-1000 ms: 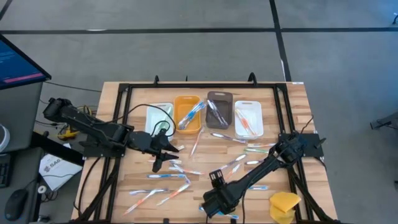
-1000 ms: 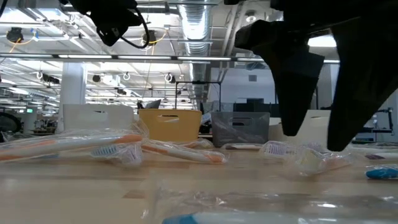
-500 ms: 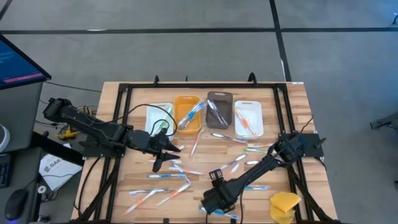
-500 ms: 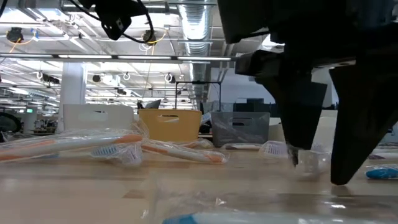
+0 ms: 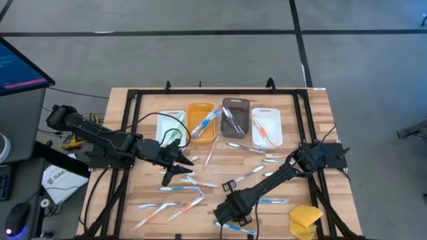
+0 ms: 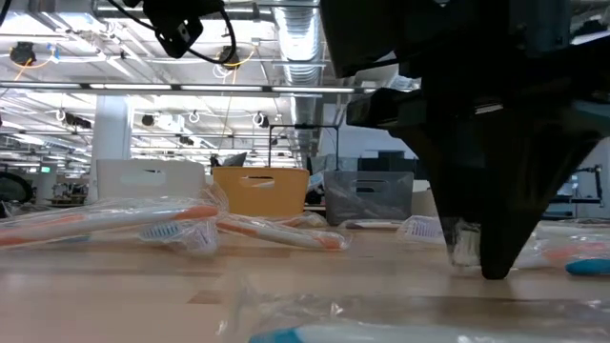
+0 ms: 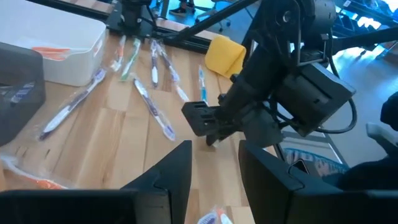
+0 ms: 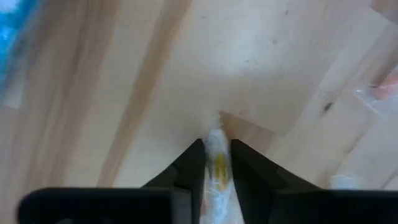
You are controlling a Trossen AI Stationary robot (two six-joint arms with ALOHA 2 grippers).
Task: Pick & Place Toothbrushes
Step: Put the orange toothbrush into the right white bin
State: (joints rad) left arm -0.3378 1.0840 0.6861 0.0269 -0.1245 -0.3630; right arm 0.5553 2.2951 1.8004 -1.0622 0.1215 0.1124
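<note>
At the table's front edge, the right gripper [image 8: 216,163] pinches a toothbrush [image 8: 217,155] (wrapped).

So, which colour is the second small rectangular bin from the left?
Orange: the orange rectangular plastic bin, best seen in the high view.

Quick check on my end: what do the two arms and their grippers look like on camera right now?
Both arms are black, built of slim jointed links. The left arm carries a loose black cable looping by its wrist; its gripper has two flat, tapered black fingers. The right gripper is a boxy black block with similar dark pointed fingers. No markings legible.
</note>
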